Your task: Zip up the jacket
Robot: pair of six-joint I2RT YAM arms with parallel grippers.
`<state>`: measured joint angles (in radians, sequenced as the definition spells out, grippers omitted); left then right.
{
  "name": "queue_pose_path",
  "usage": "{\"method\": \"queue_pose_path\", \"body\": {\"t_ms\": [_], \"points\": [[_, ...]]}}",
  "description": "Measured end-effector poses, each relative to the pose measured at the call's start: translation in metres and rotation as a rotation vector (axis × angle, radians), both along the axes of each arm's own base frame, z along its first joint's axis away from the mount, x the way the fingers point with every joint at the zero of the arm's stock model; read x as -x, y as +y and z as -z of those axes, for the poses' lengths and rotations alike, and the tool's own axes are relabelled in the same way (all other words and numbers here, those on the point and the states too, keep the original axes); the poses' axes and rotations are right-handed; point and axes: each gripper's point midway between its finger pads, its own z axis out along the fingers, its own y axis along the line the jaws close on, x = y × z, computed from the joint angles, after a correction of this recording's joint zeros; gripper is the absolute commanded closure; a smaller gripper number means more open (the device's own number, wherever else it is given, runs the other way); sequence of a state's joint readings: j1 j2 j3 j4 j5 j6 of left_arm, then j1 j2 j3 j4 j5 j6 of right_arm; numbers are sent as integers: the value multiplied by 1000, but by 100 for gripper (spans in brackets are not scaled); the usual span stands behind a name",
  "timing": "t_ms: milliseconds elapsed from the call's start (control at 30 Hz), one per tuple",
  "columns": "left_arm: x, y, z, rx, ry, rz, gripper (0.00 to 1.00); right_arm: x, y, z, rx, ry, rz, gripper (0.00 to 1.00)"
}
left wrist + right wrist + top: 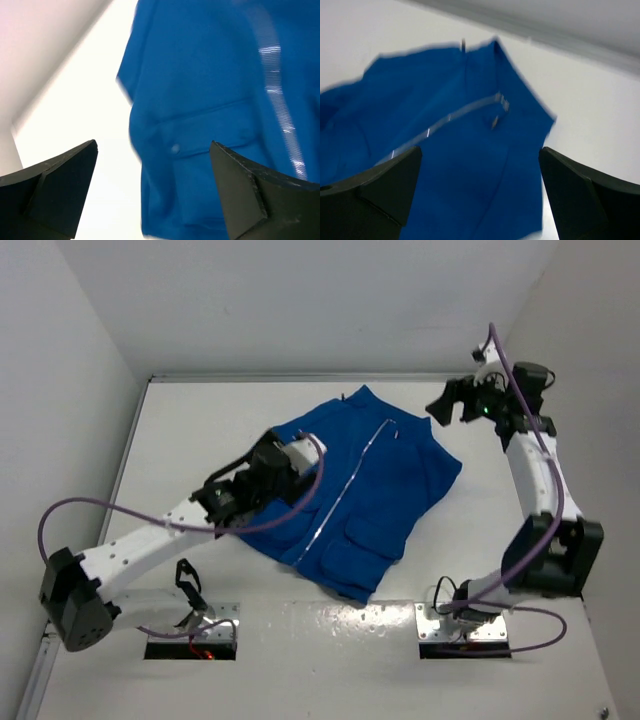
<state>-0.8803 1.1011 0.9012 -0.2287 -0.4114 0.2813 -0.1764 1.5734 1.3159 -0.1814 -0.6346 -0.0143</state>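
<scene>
Left gripper (303,449) is released, jaws spread wide, nothing between them. It hangs over the jacket's (375,490) armhole-side edge. In its wrist view the blue fabric fills the space ahead of and below the left gripper (153,150): a flap pocket (210,125) with a small snap (175,148), and the silver zipper (280,100) off to the far right, blurred.

Right gripper (447,405) is also released, jaws wide, empty, raised clear of the jacket beside the collar (365,395) end. In its wrist view the jacket (445,175) lies below and ahead of the right gripper (480,150).

The jacket is bright blue, sleeveless and spread flat on the white table (200,420), angled, collar (480,47) away from the arm bases. The zipper (450,116) runs up the front with the panels meeting along it. A small pull (495,121) hangs near its top end. Two pockets sit at the lower hem. The fabric is slightly rumpled.
</scene>
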Motion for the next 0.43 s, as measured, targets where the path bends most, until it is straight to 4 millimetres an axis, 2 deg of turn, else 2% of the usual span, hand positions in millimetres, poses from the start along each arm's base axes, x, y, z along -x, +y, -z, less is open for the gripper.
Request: {"method": "queue_pose_path", "body": {"t_ms": [67,133,267,367,433], "points": [[-26,24,12,27,77,-152,0,41,-4,4,14,31,6,1],[-41,47,24,57,150,-261,0,80,-8,22,25,85,17,1],[-67,80,32,163,274,-418,0,152,-18,88,24,266,66,1],[-90,95,37,247,332,-504,0,188,-25,126,-4,384,112,1],[-97,108,48,275,367,-559,0,205,-32,142,-19,425,153,1]]}}
